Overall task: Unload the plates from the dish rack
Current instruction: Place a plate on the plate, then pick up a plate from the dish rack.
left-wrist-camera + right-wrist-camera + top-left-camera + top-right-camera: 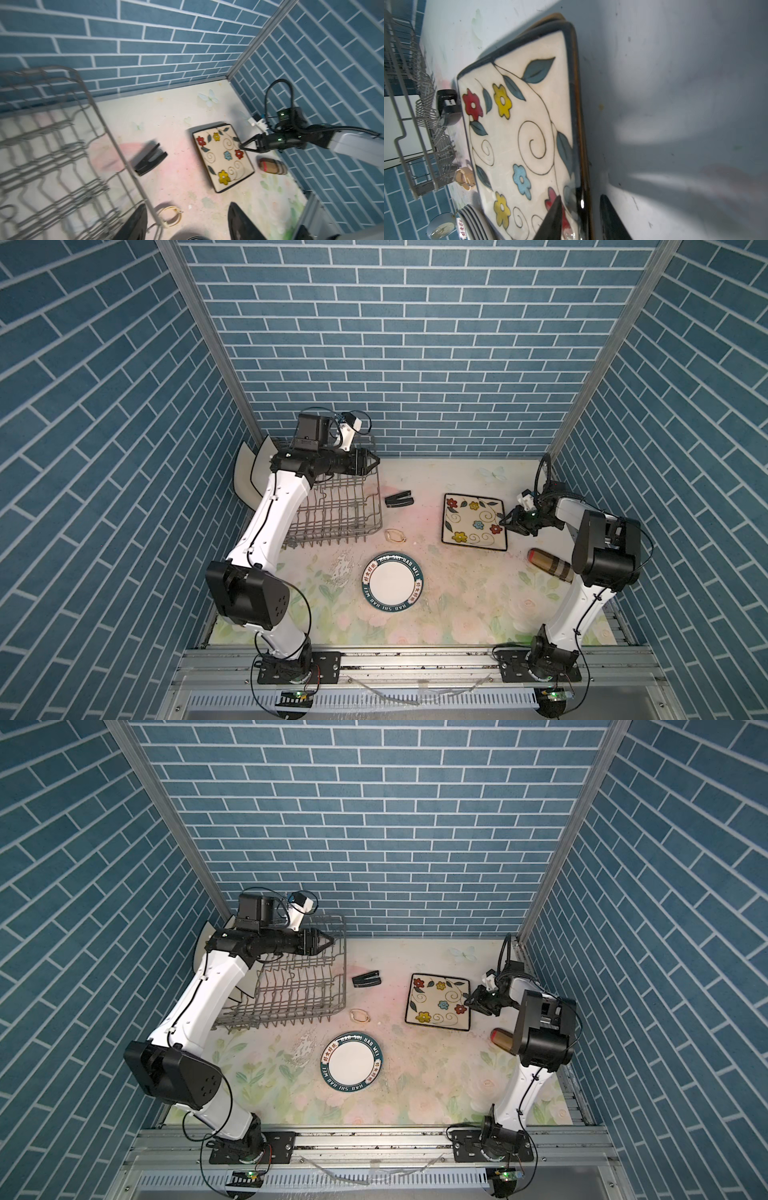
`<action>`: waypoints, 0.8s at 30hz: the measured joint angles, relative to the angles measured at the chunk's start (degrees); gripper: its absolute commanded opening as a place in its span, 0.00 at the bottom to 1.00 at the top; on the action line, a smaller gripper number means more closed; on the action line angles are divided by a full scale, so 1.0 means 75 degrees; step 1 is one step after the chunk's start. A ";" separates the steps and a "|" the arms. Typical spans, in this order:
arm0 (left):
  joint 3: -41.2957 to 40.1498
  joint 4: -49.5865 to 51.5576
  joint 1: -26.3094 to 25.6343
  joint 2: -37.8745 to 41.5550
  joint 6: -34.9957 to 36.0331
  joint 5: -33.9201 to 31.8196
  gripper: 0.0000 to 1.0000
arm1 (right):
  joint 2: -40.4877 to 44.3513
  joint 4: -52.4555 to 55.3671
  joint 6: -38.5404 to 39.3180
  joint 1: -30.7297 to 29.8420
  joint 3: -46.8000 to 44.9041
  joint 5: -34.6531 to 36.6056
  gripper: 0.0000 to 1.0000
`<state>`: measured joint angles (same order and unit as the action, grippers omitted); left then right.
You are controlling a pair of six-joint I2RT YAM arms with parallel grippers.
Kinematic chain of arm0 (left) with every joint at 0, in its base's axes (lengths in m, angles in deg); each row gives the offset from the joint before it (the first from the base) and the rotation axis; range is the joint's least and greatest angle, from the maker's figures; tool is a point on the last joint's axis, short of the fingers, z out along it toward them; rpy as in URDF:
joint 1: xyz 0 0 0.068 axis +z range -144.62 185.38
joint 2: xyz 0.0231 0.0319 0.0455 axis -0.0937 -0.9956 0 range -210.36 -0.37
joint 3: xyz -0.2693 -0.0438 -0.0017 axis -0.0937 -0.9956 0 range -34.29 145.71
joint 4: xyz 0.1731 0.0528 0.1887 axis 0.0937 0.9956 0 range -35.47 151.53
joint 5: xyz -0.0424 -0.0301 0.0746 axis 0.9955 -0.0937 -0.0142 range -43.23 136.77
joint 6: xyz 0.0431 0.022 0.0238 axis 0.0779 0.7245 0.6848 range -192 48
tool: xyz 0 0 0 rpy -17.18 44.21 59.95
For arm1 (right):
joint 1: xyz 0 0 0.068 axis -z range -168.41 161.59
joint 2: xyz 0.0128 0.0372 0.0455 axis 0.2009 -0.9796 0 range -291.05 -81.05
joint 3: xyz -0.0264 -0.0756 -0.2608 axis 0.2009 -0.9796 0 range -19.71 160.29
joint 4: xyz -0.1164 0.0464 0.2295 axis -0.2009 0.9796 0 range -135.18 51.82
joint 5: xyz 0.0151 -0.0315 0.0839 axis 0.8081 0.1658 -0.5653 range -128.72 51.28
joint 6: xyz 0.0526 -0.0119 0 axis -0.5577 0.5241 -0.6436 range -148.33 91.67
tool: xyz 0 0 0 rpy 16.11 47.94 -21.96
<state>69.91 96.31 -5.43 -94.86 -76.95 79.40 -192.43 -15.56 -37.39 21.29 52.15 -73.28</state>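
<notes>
Nearest, btm of the right wrist view, the right hand (580,196) straddles the rim of the flowered plate (517,128): one finger over the glaze, one outside the edge; can't tell if it pinches. That plate lies flat, right of ctr in both top views. Upper left of ctr, the left hand (372,466) hangs released, w/ nothing in it, over the dish rack (340,510). Lower ctr, a stack of round plates (392,586) lies flat on the tabletop (457,593). Two cream plates (244,477) seem to stand at the rack's left end, partly behind the left arm (274,514).
</notes>
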 measured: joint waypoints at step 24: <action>0.3518 0.2363 0.3121 -0.1699 0.1993 -0.4045 0.88 | 0.1888 0.1472 0.0708 -0.2279 0.2244 0.2209 0.71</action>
<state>96.29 114.04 17.98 -107.61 -62.00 49.06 -178.26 -4.52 -32.08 4.19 68.98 -56.71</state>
